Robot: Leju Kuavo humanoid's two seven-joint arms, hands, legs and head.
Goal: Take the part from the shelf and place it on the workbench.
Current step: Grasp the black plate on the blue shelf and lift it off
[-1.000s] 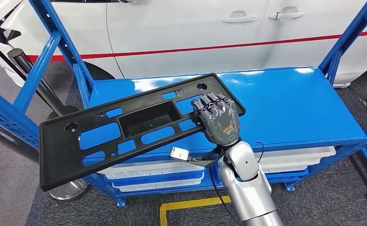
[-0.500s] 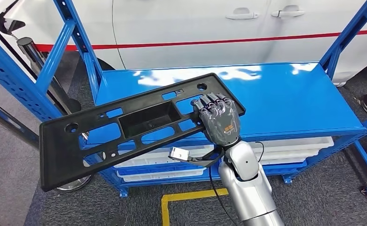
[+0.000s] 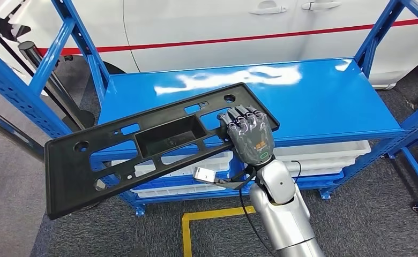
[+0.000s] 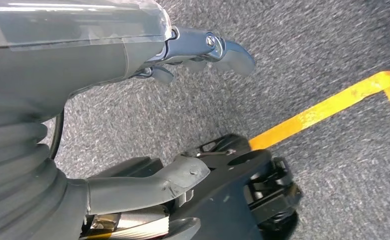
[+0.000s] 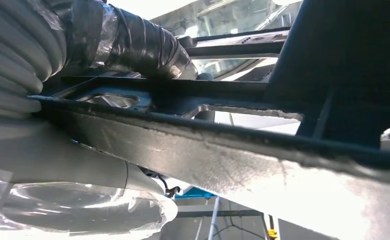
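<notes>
The part is a long black plastic panel (image 3: 142,147) with several cut-outs and a rectangular recess at its middle. My right hand (image 3: 248,135) grips its right end, fingers curled over the near edge, and holds it in the air in front of the blue shelf (image 3: 314,107). The panel tilts, its left end lower and past the shelf's front left corner. In the right wrist view the panel's edge (image 5: 243,150) runs across close to the camera, clamped between my thumb and fingers (image 5: 143,47). My left hand (image 4: 148,115) hangs over the grey carpet, fingers apart, holding nothing.
The blue shelf's top deck is bare. White bins (image 3: 314,158) sit on the lower level. Blue uprights (image 3: 75,48) frame the rack on both sides. A white car (image 3: 223,27) with a red stripe stands behind. Yellow floor tape (image 3: 207,217) marks the carpet below.
The whole scene has shifted: the shelf sits farther back and to the left in view, so the camera has moved. The panel stays in my right hand in the same pose.
</notes>
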